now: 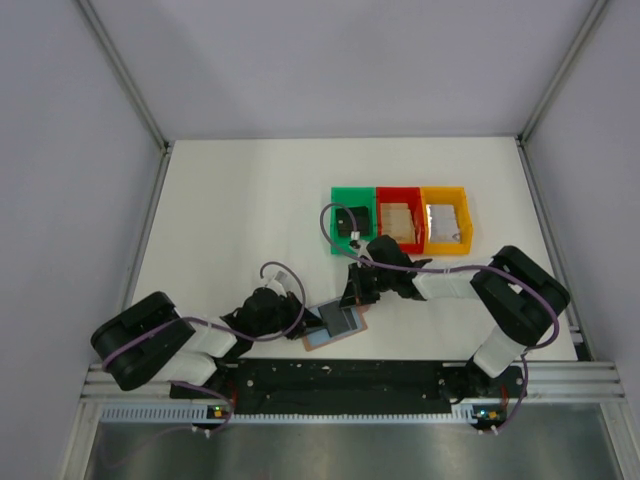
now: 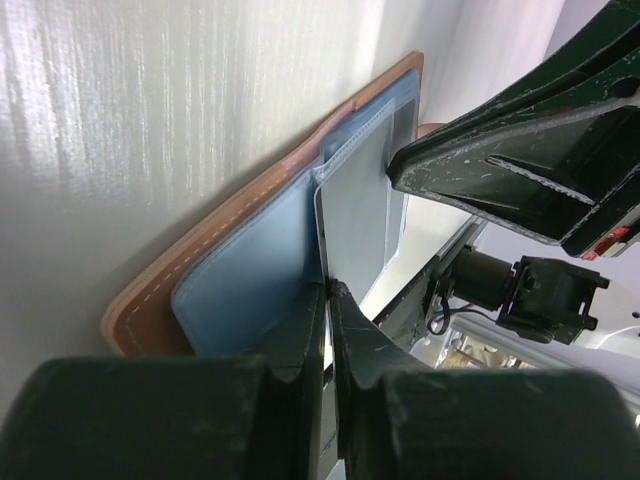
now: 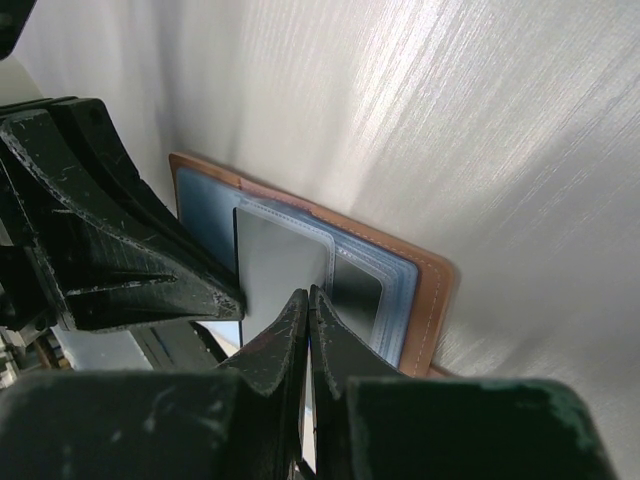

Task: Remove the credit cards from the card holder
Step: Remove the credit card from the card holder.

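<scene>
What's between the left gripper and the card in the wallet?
Nothing visible. The left gripper is at the edge of the card in the open wallet; the right gripper sits beside it, not between.

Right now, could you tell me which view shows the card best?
Right wrist: the card faces it, close up and mostly unhidden. Left wrist sees it aslant; top view, only a small grey patch.
</scene>
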Action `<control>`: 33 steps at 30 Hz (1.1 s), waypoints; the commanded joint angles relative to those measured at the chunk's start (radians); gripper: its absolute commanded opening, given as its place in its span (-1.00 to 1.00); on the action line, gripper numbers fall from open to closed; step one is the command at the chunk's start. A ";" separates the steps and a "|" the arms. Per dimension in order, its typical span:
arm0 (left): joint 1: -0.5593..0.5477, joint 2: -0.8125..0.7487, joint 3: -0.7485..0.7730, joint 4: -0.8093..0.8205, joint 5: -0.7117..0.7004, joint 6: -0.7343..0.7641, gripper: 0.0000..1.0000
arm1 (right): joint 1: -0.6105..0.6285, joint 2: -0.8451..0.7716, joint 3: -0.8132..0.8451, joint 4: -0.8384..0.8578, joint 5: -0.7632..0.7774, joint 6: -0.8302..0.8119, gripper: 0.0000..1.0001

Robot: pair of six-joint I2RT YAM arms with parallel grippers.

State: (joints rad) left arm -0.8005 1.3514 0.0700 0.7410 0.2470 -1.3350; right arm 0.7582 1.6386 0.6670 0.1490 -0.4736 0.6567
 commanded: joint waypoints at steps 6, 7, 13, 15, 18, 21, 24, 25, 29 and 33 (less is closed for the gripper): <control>-0.003 -0.037 -0.062 0.107 -0.012 -0.003 -0.93 | -0.007 0.029 -0.035 -0.006 0.023 -0.006 -1.00; -0.005 -0.043 -0.064 0.109 -0.015 0.000 -0.98 | -0.008 0.033 -0.035 -0.008 0.023 -0.006 -1.00; -0.005 -0.081 -0.065 0.098 -0.020 0.016 -1.00 | -0.031 0.044 -0.041 -0.025 0.027 -0.019 -1.00; -0.005 -0.092 -0.065 0.083 -0.025 0.020 -1.00 | -0.045 0.046 -0.047 -0.031 0.027 -0.019 -1.00; -0.005 -0.110 -0.065 0.061 -0.038 0.026 -1.00 | -0.056 0.052 -0.046 -0.057 0.041 -0.029 -1.00; -0.002 -0.123 -0.065 0.023 -0.049 0.025 -1.00 | -0.062 0.055 -0.046 -0.068 0.044 -0.037 -1.00; -0.003 -0.124 -0.065 -0.003 -0.052 0.023 -1.00 | -0.060 0.056 -0.037 -0.084 0.050 -0.048 -1.00; -0.003 -0.124 -0.065 -0.012 -0.054 0.022 -1.00 | -0.062 0.056 -0.032 -0.095 0.056 -0.051 -1.00; -0.003 -0.127 -0.097 -0.045 -0.067 0.005 -1.00 | -0.062 0.050 -0.032 -0.112 0.072 -0.054 -1.00; 0.001 -0.155 -0.099 -0.132 -0.086 -0.024 -1.00 | -0.062 0.047 -0.032 -0.112 0.073 -0.055 -1.00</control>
State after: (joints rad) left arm -0.8024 1.2339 0.0616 0.6640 0.2111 -1.3376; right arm 0.7086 1.6524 0.6552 0.1608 -0.5095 0.6548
